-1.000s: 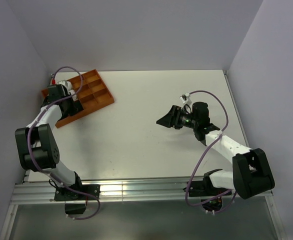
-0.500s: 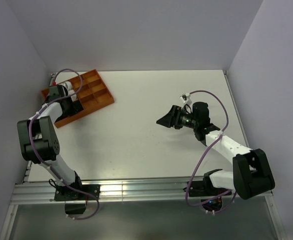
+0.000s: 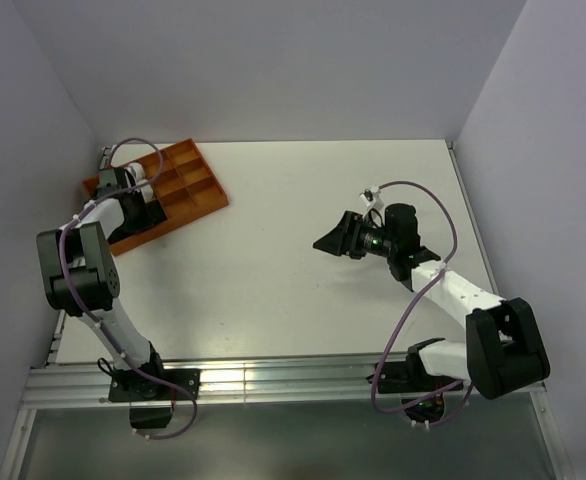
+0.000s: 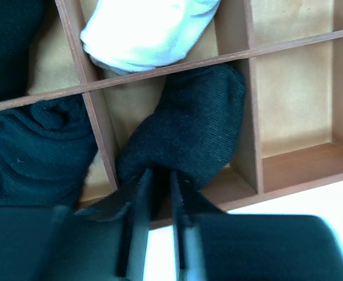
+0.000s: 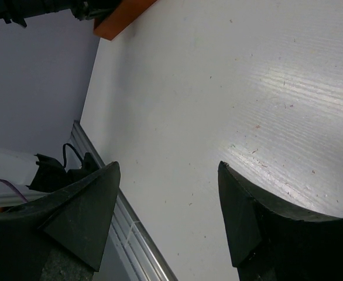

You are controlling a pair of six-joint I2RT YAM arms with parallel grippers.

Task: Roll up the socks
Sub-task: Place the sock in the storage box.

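Pale lavender walls close in a white table [image 3: 303, 200], with an orange divided tray [image 3: 198, 190] at its far left corner. The left gripper [image 4: 158, 175] reaches into that tray, its fingers drawn narrow and pinching the near edge of a bundled black sock [image 4: 189, 129], which lies in a compartment along the tray's near side. A white sock [image 4: 148, 29] fills the compartment beyond the divider, and another dark sock [image 4: 37, 152] sits in the compartment to the left. Well apart from the tray, the right gripper [image 5: 168, 167] hangs over bare table on the right side, its jaws spread wide with nothing between them.
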